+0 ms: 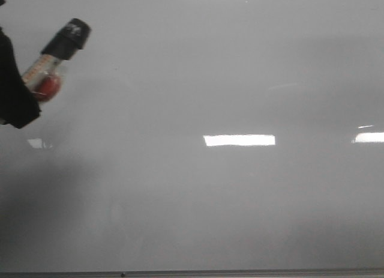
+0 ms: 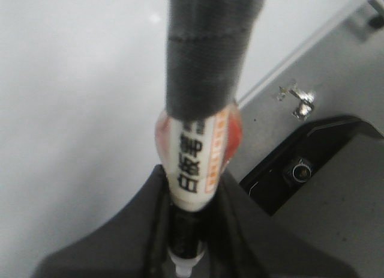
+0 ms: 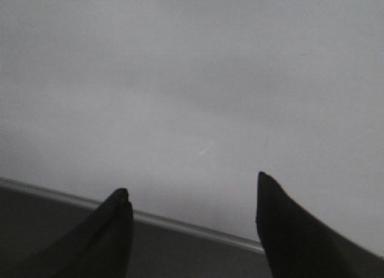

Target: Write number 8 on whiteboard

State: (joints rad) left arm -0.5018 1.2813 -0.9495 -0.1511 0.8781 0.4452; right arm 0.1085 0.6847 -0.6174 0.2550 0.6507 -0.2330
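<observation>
whiteboard [image 1: 240, 80], a large glossy pale grey-white flat board with a thin grey metal edge strip, fills your front view, and no drawn line of the number 8 shows on it; you only see bright rectangular glare patches [image 1: 239, 140] across the middle

your left gripper [image 2: 186, 230] is clenched on a marker pen [image 2: 201, 128] with a white printed barrel, orange-red band and a black cap wrapped in dark tape; the black fingers [image 2: 120, 242] press the barrel from both sides. in the front view that marker [image 1: 60, 56] sits at the far left, tilted with its black cap pointing up and to the right, over the board's left part; you cannot tell whether it touches the board

your right gripper [image 3: 192, 200] is released, its two black fingertips [image 3: 117, 221] well apart with nothing between them, hanging over the board near its metal edge strip [image 3: 180, 225]

beside the board in the left wrist view lies a grey tabletop [image 2: 336, 74] with a black flat device [image 2: 306, 164]
</observation>
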